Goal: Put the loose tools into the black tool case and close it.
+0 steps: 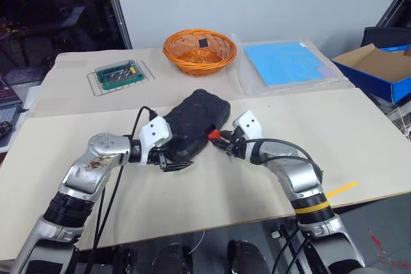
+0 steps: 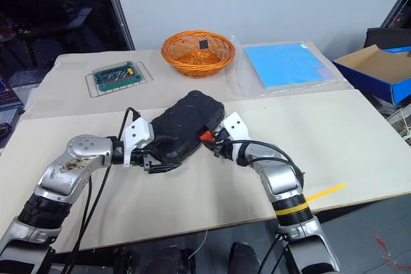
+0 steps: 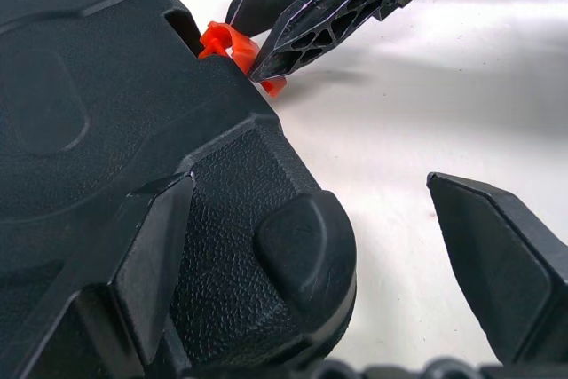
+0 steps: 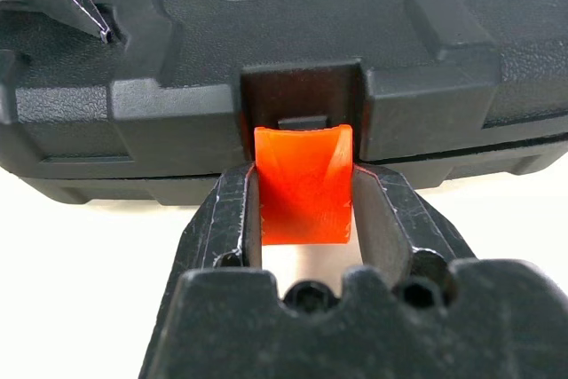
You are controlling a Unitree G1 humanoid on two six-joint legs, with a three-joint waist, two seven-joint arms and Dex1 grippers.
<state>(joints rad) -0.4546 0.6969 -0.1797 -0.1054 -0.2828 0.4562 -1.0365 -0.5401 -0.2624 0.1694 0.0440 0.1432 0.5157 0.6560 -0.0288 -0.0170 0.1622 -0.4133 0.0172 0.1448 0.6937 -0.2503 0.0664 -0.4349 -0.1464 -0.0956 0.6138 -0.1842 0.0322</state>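
**Lid down, latch in the pinch**

Nearest to where I stand, the robot's two silver arms reach in over the pale board table (image 1: 192,190) and meet at the flat black moulded-plastic tool case with rounded corners (image 1: 196,123), which lies shut near the middle of the board. No loose tools show on the table, so I take it the packing is done and only the fastening is left.

That is what the right gripper (image 4: 303,206) is busy with: its two black fingers are closed on either side of the small orange-red plastic latch (image 4: 303,185) at the case's front edge. The latch tab sticks out from its recess, so it does not look snapped home yet.

The left gripper (image 3: 333,255) stands wide open at the case's near corner, one finger (image 3: 155,264) lying on the lid, the other clear of it over bare table, holding nothing.

Further back sit a woven orange wicker basket (image 1: 199,51), a clear-lidded green box (image 1: 118,74) and a blue sheet in a clear sleeve (image 1: 286,62). I can read no brand, label or writing anywhere.
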